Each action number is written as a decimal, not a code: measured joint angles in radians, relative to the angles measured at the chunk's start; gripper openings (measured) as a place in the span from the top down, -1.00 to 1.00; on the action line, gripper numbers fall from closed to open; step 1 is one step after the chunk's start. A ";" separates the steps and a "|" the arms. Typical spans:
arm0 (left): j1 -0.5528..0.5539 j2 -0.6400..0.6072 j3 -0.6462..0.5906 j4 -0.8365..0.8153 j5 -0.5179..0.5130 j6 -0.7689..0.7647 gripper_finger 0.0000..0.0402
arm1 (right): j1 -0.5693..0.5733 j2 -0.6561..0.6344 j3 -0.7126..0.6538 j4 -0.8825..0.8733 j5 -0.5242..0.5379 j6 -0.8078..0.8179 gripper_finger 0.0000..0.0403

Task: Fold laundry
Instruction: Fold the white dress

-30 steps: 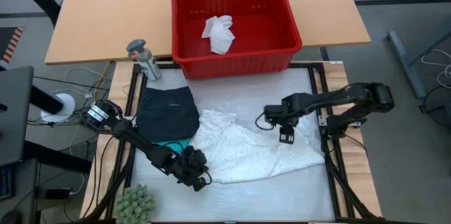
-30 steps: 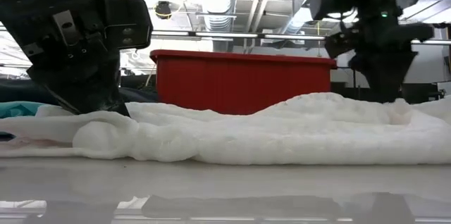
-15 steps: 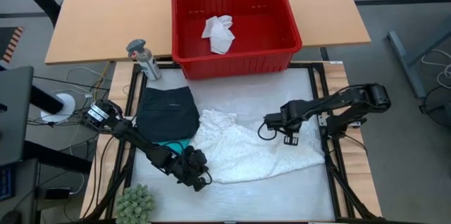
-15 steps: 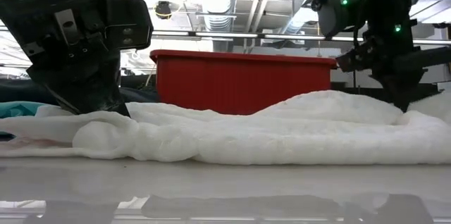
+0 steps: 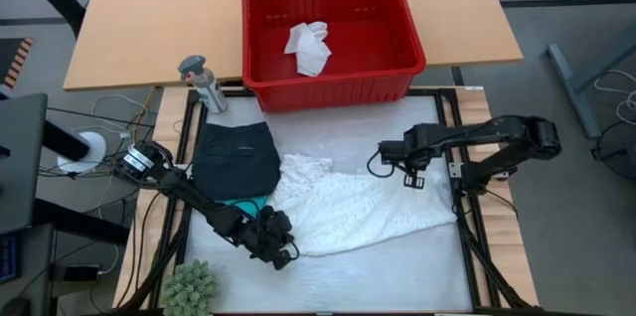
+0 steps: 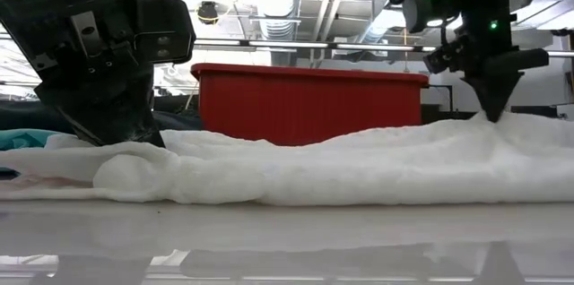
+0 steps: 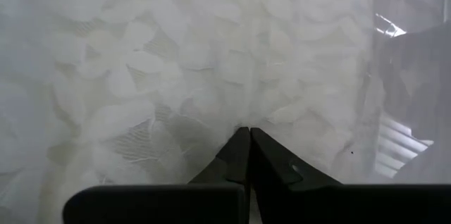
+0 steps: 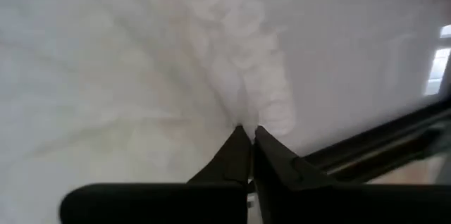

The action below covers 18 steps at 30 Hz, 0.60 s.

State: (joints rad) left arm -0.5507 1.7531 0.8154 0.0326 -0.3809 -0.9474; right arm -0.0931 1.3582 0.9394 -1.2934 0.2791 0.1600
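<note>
Garments: four in view — one white lace garment [image 5: 368, 215] spread across the middle of the surface [image 5: 397, 266], one black shorts [image 5: 236, 158] lying flat beside its left edge, one teal garment [image 5: 241, 204] showing only as a strip under the shorts' near hem, and one small white cloth [image 5: 308, 47] crumpled inside the basket.
Basket: one red basket [image 5: 333, 85], at the far edge of the surface.
Other things: one grey bottle [image 5: 203, 83] left of the basket; one fuzzy green plant [image 5: 189, 286] at the near left corner.
Left gripper [image 5: 278, 249]: low at the near left corner of the lace garment, its arm stretched along the surface from the left; fingers [image 7: 271, 168] pressed together with the lace pinched at their tips.
Right gripper [image 5: 412, 179]: at the far right edge of the lace garment, arm reaching in from the right, pointing straight down in the low view [image 6: 491, 106]; fingers [image 8: 278, 160] closed on a raised fold of the lace.
</note>
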 joint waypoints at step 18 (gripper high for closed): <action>0.000 0.000 0.001 -0.012 0.010 0.016 1.00 | -0.031 -0.170 -0.040 -0.015 -0.147 0.314 -0.13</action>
State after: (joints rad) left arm -0.5507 1.7531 0.8160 0.0211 -0.3706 -0.9317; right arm -0.1241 1.1881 0.8991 -1.3085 0.1317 0.4740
